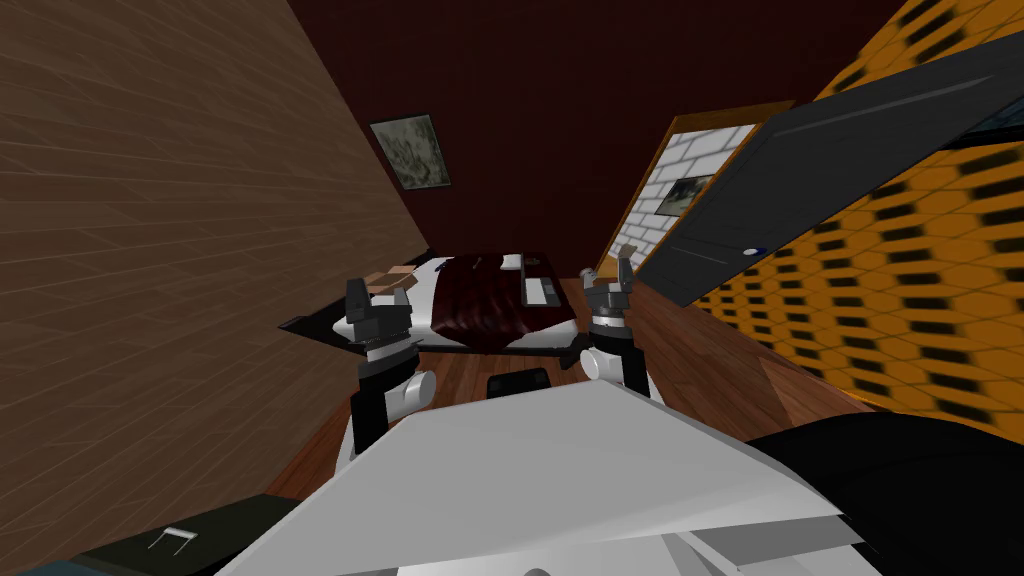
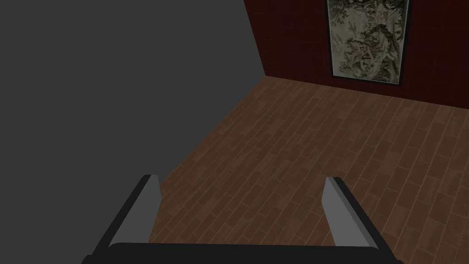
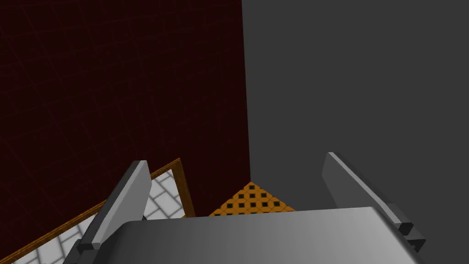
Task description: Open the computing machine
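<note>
A flat white and grey thing, small and far off, lies on the right side of a bed with a dark red cover; it may be the computing machine, and it looks shut flat. Both arms are raised in front of me, well short of the bed. My left gripper is open with nothing between its fingers. My right gripper is also open and holds nothing.
A dark grey door stands open at the right, by an orange patterned wall. Brown boxes lie at the bed's left on a black ledge. A dark part of my own body shows against the wooden floor before the bed. A dark cabinet is near my left.
</note>
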{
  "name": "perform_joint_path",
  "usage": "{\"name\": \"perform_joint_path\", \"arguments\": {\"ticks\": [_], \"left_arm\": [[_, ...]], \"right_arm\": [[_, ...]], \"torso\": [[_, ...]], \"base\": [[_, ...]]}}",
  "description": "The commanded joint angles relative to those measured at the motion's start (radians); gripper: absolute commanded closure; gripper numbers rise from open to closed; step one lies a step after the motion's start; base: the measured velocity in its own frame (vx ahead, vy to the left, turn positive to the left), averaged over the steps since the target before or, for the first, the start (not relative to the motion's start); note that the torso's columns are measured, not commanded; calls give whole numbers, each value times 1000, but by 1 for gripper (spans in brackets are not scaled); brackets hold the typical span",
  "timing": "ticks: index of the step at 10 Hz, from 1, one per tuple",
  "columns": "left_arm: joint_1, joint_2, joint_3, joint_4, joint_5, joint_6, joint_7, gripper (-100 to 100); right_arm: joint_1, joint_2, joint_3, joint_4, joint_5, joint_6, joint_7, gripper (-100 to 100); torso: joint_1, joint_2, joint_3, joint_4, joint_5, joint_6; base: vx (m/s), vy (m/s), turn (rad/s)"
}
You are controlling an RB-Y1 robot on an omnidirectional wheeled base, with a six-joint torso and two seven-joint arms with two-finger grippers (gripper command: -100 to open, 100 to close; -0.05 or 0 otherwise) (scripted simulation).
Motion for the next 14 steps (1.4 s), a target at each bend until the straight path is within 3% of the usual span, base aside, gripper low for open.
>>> {"name": "perform_joint_path", "arguments": {"ticks": [1, 9, 10, 11, 14], "left_arm": [[0, 0, 0, 0, 0, 0, 0, 0], [0, 0, 0, 0, 0, 0, 0, 0], [0, 0, 0, 0, 0, 0, 0, 0], [0, 0, 0, 0, 0, 0, 0, 0], [0, 0, 0, 0, 0, 0, 0, 0]], "right_arm": [[0, 0, 0, 0, 0, 0, 0, 0], [0, 0, 0, 0, 0, 0, 0, 0], [-3, -39, -3, 6, 7, 5, 6, -100], [-5, -67, -6, 13, 14, 11, 11, -100], [-18, -147, -20, 44, 46, 36, 38, -100]], "torso": [[0, 40, -82, 41, 0, 0], [0, 618, -1234, 617, 0, 0], [0, 691, -1382, 691, 0, 0], [0, 725, -1451, 724, 0, 0], [1, 737, -1476, 738, 0, 0]], "base": [[0, 0, 0], [0, 0, 0], [6, 10, 20], [2, 20, 33], [3, 40, 54]]}}
